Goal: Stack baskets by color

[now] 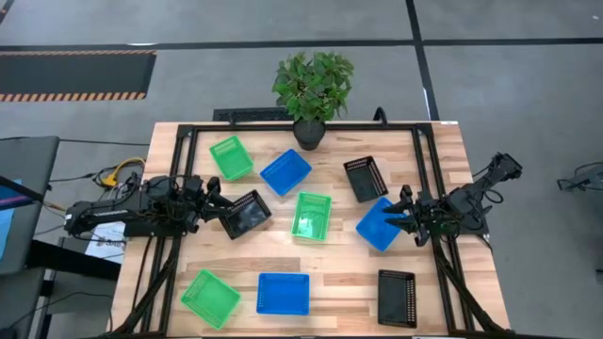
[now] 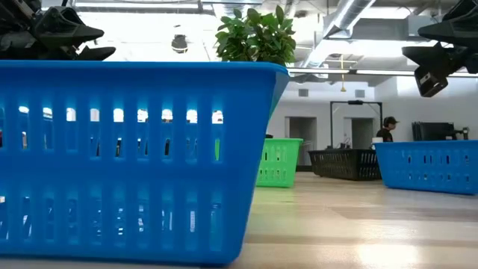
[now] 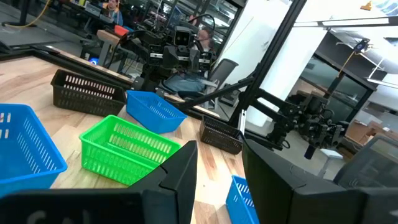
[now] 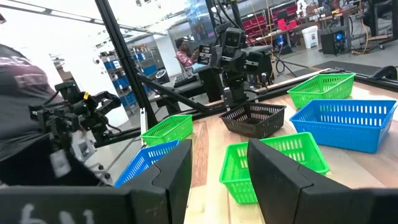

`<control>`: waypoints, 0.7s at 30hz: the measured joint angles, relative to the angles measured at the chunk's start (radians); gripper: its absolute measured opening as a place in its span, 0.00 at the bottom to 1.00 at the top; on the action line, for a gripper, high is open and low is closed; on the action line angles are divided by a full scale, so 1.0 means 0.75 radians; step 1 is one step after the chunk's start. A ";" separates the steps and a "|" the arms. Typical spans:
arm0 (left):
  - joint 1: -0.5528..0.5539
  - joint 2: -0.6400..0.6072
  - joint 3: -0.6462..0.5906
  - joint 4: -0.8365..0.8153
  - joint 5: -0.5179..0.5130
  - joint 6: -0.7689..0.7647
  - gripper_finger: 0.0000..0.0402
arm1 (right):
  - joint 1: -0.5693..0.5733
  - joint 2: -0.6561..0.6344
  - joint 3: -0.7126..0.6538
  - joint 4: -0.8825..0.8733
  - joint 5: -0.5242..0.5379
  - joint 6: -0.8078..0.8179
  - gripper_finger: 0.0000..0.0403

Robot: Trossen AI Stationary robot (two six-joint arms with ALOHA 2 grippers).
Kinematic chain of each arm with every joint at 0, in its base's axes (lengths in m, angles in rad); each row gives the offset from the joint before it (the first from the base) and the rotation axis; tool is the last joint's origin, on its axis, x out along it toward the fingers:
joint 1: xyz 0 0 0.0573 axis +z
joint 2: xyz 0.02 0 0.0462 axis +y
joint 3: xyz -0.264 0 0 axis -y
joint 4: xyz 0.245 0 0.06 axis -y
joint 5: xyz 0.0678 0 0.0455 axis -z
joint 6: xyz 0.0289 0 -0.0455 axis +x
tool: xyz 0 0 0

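Nine baskets lie flat and apart on the wooden table. Green baskets: (image 1: pixel 231 156), (image 1: pixel 311 216), (image 1: pixel 210 298). Blue baskets: (image 1: pixel 285 171), (image 1: pixel 382 224), (image 1: pixel 284 293). Black baskets: (image 1: pixel 366 178), (image 1: pixel 247 215), (image 1: pixel 397 298). My left gripper (image 1: pixel 215 201) (image 3: pixel 219 180) hovers level at the table's left side, beside the nearest black basket, open with nothing between its fingers. My right gripper (image 1: pixel 405 217) (image 4: pixel 219 177) hovers level at the right side, over the edge of a blue basket, open and holding nothing.
A potted plant (image 1: pixel 313 89) stands at the middle of the far edge. A black frame rail (image 1: pixel 415 169) runs along the table's sides. In the low view a blue basket (image 2: pixel 134 157) fills the foreground. A person (image 2: pixel 386 128) stands far back in the room.
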 joint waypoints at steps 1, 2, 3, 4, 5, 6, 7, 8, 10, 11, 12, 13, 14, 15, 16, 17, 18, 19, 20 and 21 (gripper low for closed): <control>0.000 0.000 0.000 0.000 0.000 0.000 0.29 | 0.000 0.000 0.000 0.000 0.000 0.000 0.44; 0.000 0.000 0.000 0.000 0.000 0.000 0.29 | 0.000 0.000 0.000 0.000 0.000 0.000 0.44; 0.000 0.000 0.000 0.000 0.000 0.000 0.29 | 0.000 0.000 0.000 0.000 0.000 0.000 0.44; 0.000 0.000 0.000 0.000 0.000 0.000 0.29 | 0.000 0.000 0.000 0.000 0.000 0.000 0.44; 0.000 0.000 0.000 0.000 0.000 0.000 0.29 | 0.000 0.000 0.000 0.000 0.000 0.000 0.44; 0.000 0.000 0.000 0.000 0.000 0.000 0.29 | 0.000 0.000 0.000 0.000 0.000 0.000 0.44; 0.000 0.000 0.000 0.000 0.000 0.000 0.29 | 0.000 0.000 0.000 0.000 0.000 0.000 0.44; 0.000 0.000 0.000 0.000 0.000 0.000 0.29 | 0.000 0.000 0.000 0.000 0.001 0.000 0.44; 0.000 0.000 0.000 0.000 0.000 0.000 0.29 | 0.000 0.000 0.000 0.000 0.000 0.000 0.44; 0.000 0.000 0.000 0.000 0.000 0.000 0.29 | 0.000 0.000 0.000 0.000 0.000 0.000 0.44; 0.000 0.000 0.000 0.000 0.000 0.000 0.29 | 0.000 0.000 0.000 0.000 0.000 0.000 0.44; 0.000 0.000 0.000 0.000 -0.001 0.000 0.29 | 0.000 0.000 0.000 0.000 0.000 0.000 0.44; 0.000 0.000 0.000 0.000 -0.001 0.000 0.29 | 0.000 0.000 0.000 0.000 0.000 0.000 0.44; 0.000 0.000 0.000 0.000 -0.002 0.006 0.29 | 0.000 0.000 0.000 0.000 0.001 0.000 0.44; 0.000 0.000 0.000 0.000 -0.018 0.034 0.29 | 0.000 0.000 0.000 0.000 0.000 0.000 0.44; 0.000 0.000 0.000 0.000 -0.049 0.076 0.29 | 0.000 0.000 0.000 0.000 0.000 0.000 0.44; 0.000 0.000 0.000 0.000 -0.090 0.099 0.29 | 0.000 0.000 0.000 0.000 0.000 0.000 0.44; 0.000 0.000 0.000 0.000 -0.134 0.099 0.29 | 0.000 0.000 0.000 0.000 0.000 0.000 0.44; 0.000 0.000 0.000 0.000 -0.175 0.079 0.29 | 0.000 0.000 0.000 0.000 0.000 -0.001 0.44; 0.000 0.000 0.000 0.000 -0.213 0.049 0.29 | 0.000 0.000 0.000 0.000 0.001 -0.003 0.44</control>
